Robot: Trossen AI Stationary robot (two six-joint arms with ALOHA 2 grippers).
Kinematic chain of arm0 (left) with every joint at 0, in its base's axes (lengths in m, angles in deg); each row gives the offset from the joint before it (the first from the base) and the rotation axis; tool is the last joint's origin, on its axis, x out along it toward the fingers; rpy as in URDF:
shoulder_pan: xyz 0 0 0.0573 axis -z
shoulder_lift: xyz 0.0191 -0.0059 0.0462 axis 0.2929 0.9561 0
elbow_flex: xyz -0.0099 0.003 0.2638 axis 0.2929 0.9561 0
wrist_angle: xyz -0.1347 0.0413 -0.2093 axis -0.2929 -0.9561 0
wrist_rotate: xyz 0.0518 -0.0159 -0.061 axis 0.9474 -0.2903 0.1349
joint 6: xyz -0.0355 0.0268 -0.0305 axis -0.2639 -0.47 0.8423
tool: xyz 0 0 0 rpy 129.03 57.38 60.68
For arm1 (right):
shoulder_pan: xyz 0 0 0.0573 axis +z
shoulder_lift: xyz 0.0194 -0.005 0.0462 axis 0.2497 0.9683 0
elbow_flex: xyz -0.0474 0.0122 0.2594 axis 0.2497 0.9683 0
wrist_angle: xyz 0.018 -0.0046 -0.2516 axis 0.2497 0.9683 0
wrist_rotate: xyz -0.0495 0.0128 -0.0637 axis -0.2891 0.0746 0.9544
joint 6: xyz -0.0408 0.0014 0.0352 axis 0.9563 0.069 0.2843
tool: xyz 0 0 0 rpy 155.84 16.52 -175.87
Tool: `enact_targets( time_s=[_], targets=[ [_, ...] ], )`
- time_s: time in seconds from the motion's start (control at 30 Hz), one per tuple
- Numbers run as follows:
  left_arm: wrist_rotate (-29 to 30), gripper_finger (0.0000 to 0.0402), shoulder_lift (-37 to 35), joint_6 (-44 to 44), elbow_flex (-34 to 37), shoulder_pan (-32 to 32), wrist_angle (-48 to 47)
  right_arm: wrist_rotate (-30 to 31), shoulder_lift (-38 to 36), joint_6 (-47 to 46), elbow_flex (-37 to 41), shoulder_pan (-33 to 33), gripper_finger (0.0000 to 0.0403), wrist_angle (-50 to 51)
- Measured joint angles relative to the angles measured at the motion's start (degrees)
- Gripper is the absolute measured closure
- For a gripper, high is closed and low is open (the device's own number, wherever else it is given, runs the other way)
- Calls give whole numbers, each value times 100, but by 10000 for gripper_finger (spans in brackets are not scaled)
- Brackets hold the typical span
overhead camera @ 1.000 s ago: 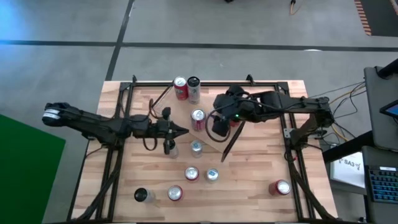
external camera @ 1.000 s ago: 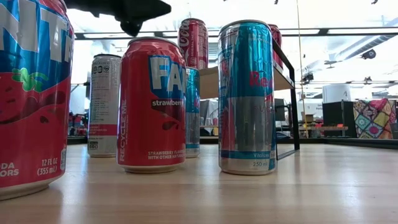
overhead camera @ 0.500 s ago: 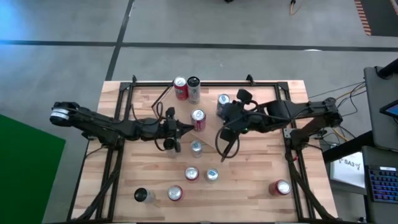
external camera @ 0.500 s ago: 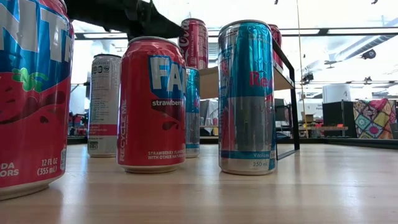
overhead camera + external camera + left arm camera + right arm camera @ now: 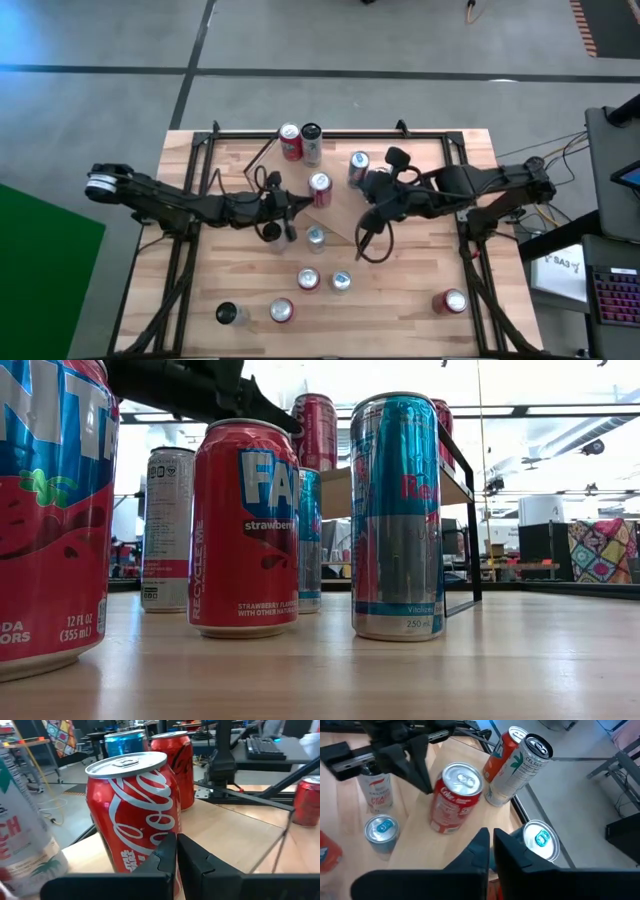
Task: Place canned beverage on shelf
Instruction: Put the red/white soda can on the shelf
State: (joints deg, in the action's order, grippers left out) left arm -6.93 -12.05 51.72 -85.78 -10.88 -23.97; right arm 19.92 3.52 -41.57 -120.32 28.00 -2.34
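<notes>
The shelf point(image 5: 342, 212) lies slanted across the table's middle. A red Coca-Cola can point(image 5: 319, 188) stands upright on it. My left gripper point(image 5: 296, 207) is shut and empty, with its tips right against that can point(image 5: 135, 815). A blue-topped can point(image 5: 359, 163) stands upright at the shelf's far side. My right gripper point(image 5: 366, 195) hovers just in front of it, shut on nothing, apart from the can point(image 5: 540, 840). In the low view the left arm point(image 5: 190, 385) reaches across the top toward the Coca-Cola can point(image 5: 312, 430).
A red can point(image 5: 290, 142) and a white Celsius can point(image 5: 311, 142) stand at the table's far edge. Several more cans stand on the near half, among them a Red Bull point(image 5: 397, 515) and a strawberry Fanta point(image 5: 245, 525). One red can point(image 5: 451, 301) sits at the front right.
My right gripper has closed its jaws and drawn back to the right, leaving the blue-topped can standing. My left gripper has slid right, up to the Coca-Cola can.
</notes>
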Motion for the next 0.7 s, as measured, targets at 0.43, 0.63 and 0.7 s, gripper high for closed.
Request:
enact_targets(
  time_s=[0.43, 0.63, 0.7],
  targets=[
    [397, 402, 577, -223, -467, -186, 26, 302, 0, -273, 269, 432, 394, -16],
    [719, 402, 785, -220, -678, -264, 9, 299, 0, -506, 434, 484, 394, -7],
    [801, 402, 815, -220, -693, -322, 16, 301, 0, -510, 452, 496, 394, 2]
  ],
)
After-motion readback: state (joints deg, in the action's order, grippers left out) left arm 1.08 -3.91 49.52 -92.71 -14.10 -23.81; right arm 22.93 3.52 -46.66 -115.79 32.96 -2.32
